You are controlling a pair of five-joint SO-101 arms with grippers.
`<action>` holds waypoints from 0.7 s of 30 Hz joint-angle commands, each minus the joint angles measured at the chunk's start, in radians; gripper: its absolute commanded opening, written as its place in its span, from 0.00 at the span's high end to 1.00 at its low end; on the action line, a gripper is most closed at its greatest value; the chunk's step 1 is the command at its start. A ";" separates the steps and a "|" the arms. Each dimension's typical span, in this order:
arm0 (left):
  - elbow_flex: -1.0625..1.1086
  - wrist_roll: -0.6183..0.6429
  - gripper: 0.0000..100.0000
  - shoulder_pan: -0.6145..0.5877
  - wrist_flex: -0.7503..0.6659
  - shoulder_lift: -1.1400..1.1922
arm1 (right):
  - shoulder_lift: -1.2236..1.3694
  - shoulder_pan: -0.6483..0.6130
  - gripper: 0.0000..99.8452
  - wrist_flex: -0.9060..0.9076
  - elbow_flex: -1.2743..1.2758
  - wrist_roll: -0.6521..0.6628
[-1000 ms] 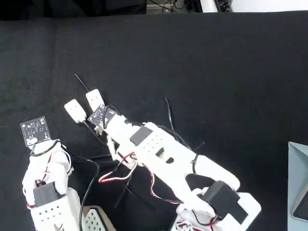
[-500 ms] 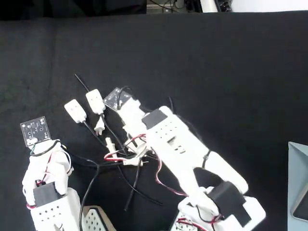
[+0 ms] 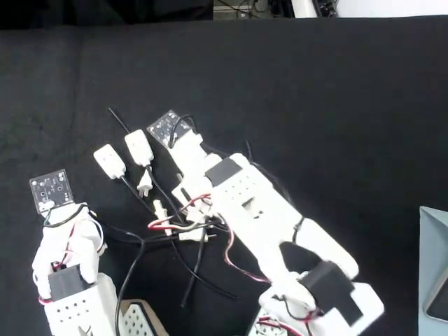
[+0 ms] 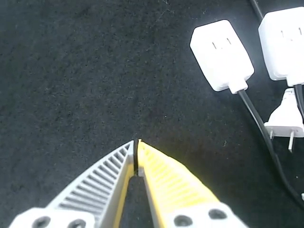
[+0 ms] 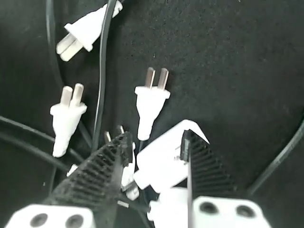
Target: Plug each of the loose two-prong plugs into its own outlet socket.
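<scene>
Across the matte black cloth, the right arm spans from five o'clock toward ten. The right gripper has its black ribbed jaws parted above a smooth white block; whether they touch it cannot be told. At seven o'clock the left gripper is pinched closed on nothing, one ribbed half grey and the other yellow. Two glossy rounded-rectangular outlet sockets lie side by side at nine o'clock, with black cords. Small white two-prong plugs lie loose at their five o'clock, metal prongs bare.

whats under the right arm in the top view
Black cables run out from beneath the right arm, and a loose plug lies just beside it. The arm covers where those cables lead. The right wrist view shows a white block between the open fingers of the right gripper.
</scene>
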 commanded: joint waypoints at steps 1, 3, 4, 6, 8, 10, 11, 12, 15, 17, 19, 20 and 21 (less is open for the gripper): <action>-0.004 -0.006 0.97 -0.008 -0.018 -0.003 | 0.068 -0.009 0.82 -0.066 -0.038 -0.015; -0.004 -0.006 0.97 -0.008 -0.018 -0.003 | 0.104 -0.029 0.82 -0.080 -0.039 -0.015; -0.004 -0.006 0.97 -0.008 -0.018 -0.003 | 0.119 -0.038 0.82 -0.089 -0.039 -0.015; -0.004 -0.006 0.97 -0.008 -0.018 -0.003 | 0.147 -0.048 0.82 -0.110 -0.039 -0.015; -0.004 -0.006 0.97 -0.008 -0.018 -0.003 | 0.171 -0.048 0.82 -0.146 -0.039 -0.015; -0.004 -0.006 0.97 -0.008 -0.018 -0.003 | 0.196 -0.043 0.82 -0.180 -0.039 -0.015; -0.004 -0.006 0.97 -0.008 -0.018 -0.003 | 0.206 -0.043 0.82 -0.195 -0.039 -0.015; -0.004 -0.006 0.97 -0.008 -0.018 -0.003 | 0.217 -0.041 0.82 -0.209 -0.039 -0.015; -0.004 -0.006 0.97 -0.008 -0.017 -0.003 | 0.248 -0.041 0.84 -0.222 -0.062 -0.015; -0.004 -0.006 0.97 -0.008 -0.017 -0.003 | 0.269 -0.040 0.91 -0.203 -0.107 -0.015; -0.004 -0.006 0.97 -0.008 -0.017 -0.003 | 0.298 -0.025 0.99 -0.181 -0.156 -0.015; -0.004 -0.006 0.97 -0.008 -0.017 -0.003 | 0.308 -0.017 0.98 -0.157 -0.182 -0.015; -0.004 -0.006 0.97 -0.008 -0.015 -0.003 | 0.314 -0.006 0.98 -0.121 -0.209 -0.015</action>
